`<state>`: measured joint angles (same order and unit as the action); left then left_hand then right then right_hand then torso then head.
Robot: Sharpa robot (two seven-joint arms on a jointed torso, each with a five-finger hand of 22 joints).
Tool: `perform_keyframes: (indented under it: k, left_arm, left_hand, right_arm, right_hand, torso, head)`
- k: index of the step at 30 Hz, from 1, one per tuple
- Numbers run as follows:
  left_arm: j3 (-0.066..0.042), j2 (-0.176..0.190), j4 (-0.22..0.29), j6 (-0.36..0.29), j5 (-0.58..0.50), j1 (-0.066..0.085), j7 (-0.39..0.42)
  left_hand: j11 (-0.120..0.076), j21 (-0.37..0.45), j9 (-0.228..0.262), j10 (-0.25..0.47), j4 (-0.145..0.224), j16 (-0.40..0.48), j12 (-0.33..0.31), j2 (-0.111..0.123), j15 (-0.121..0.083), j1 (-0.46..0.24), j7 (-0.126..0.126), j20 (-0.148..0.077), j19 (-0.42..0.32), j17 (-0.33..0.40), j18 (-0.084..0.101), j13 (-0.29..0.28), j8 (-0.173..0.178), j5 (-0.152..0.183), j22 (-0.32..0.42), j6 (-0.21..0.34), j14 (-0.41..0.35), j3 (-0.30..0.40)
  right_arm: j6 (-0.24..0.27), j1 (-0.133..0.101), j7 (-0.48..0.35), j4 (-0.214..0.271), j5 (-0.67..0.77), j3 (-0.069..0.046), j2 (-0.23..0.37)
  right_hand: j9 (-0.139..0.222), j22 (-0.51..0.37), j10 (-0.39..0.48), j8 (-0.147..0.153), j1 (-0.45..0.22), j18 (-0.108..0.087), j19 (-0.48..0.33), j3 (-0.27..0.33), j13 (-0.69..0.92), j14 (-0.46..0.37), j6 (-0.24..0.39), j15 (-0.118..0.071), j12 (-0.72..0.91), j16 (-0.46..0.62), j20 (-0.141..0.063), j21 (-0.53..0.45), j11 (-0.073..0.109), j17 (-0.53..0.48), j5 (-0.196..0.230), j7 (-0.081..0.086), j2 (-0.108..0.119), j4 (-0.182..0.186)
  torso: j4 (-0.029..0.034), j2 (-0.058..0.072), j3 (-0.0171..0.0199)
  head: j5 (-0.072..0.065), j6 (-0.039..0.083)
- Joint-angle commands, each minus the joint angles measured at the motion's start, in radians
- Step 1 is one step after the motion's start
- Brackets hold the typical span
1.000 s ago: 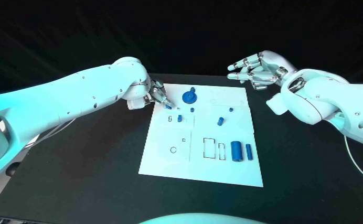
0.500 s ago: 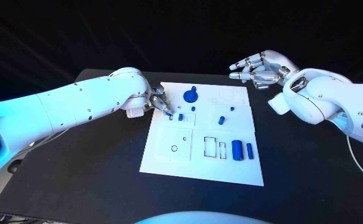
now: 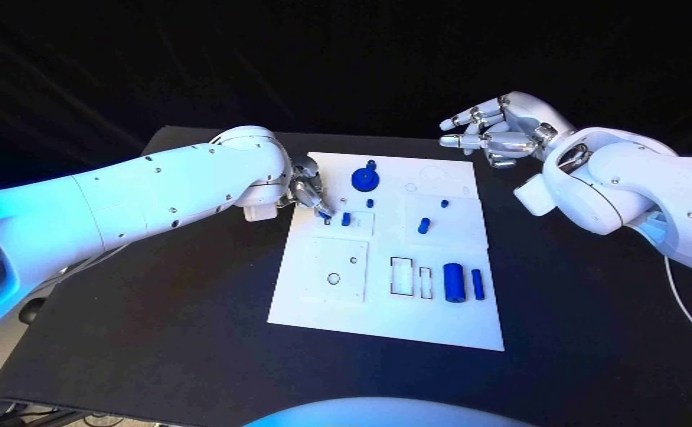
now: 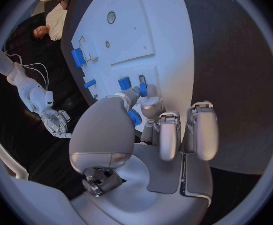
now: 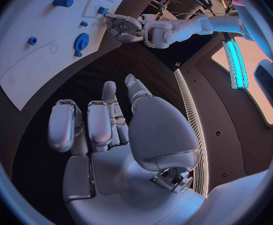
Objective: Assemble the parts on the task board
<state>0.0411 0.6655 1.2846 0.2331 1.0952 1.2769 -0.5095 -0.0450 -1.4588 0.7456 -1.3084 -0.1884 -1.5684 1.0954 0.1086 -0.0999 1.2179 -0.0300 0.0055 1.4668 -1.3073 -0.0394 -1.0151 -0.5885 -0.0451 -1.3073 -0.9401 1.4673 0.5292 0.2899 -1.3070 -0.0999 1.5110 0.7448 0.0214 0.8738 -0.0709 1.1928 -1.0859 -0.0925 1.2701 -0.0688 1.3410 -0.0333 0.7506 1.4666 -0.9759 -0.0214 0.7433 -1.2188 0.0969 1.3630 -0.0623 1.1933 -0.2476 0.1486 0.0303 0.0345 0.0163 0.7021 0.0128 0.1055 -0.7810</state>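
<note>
The white task board [image 3: 378,317] lies in the middle of the table. My left hand [image 3: 306,190] is over the board's back left corner and pinches a small blue part [image 3: 327,217] at its fingertips, low over a slot; the left wrist view shows this part [image 4: 143,89] beside a thicker blue block [image 4: 124,83]. A blue gear [image 3: 365,180] stands just right of that hand. Two blue cylinders [image 3: 463,284] lie at the board's front right. My right hand [image 3: 495,131] hangs open in the air beyond the board's back right corner, holding nothing.
Small blue pieces [image 3: 424,226] stand in the board's middle. Outlined empty slots [image 3: 410,279] and a round hole [image 3: 335,278] lie toward the front. The right wrist view shows the board [image 5: 24,75], the gear [image 5: 81,41] and my left hand [image 5: 125,26]. Black table [image 3: 202,347] surrounds the board.
My left hand has come slightly forward and down with the small blue part, to the slot. The right hand has barely moved.
</note>
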Motion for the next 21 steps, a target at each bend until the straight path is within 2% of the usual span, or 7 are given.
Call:
perform_keyframes:
  k: [1, 15, 21]
  left_arm:
    - [0.002, -0.002, 0.002, 0.031, 0.015, -0.004, 0.005]
    - [0.004, -0.008, 0.002, 0.059, 0.015, -0.008, -0.003]
    - [0.004, -0.006, -0.001, 0.082, 0.015, -0.008, -0.013]
  left_hand:
    - [0.003, -0.005, 0.001, -0.006, 0.117, -0.002, 0.005, -0.003, 0.002, 0.01, 0.003, 0.006, 0.045, -0.263, 0.005, 0.0, -0.006, -0.004, -0.132, -0.004, 0.103, 0.125]
    - [0.003, -0.006, -0.001, -0.008, 0.117, -0.002, 0.006, -0.001, 0.002, 0.004, 0.003, 0.005, 0.046, -0.263, 0.005, 0.0, -0.006, -0.004, -0.134, -0.007, 0.103, 0.129]
    - [0.003, -0.006, -0.001, -0.008, 0.117, -0.002, 0.004, 0.0, 0.002, 0.003, 0.003, 0.005, 0.045, -0.263, 0.005, 0.002, -0.006, -0.004, -0.133, -0.007, 0.103, 0.129]
  right_arm:
    - [-0.015, 0.001, 0.0, 0.002, 0.008, 0.0, 0.0]
    - [-0.015, 0.001, -0.001, 0.003, 0.008, 0.0, 0.001]
    - [-0.017, 0.001, -0.001, 0.003, 0.008, 0.0, 0.002]
  right_hand:
    - [0.0, -0.001, 0.01, -0.002, 0.001, -0.017, -0.006, 0.004, -0.001, 0.019, 0.007, 0.007, 0.005, 0.003, -0.003, -0.006, 0.001, 0.0, -0.003, 0.0, -0.004, 0.001]
    - [0.0, -0.001, 0.01, -0.002, 0.001, -0.017, -0.006, 0.004, -0.001, 0.019, 0.007, 0.007, 0.005, 0.003, -0.003, -0.006, 0.001, 0.0, -0.003, 0.0, -0.004, 0.001]
    - [0.0, -0.001, 0.01, -0.002, 0.001, -0.017, -0.006, 0.004, -0.001, 0.019, 0.007, 0.007, 0.005, 0.003, -0.003, -0.006, 0.001, 0.0, -0.003, 0.0, -0.004, 0.001]
  torso:
    - [-0.0006, -0.001, 0.0011]
    - [-0.0011, 0.0, 0.0005]
    - [0.0002, 0.0, 0.0002]
  head:
    - [0.001, -0.001]
    - [0.001, -0.004]
    - [0.001, 0.002]
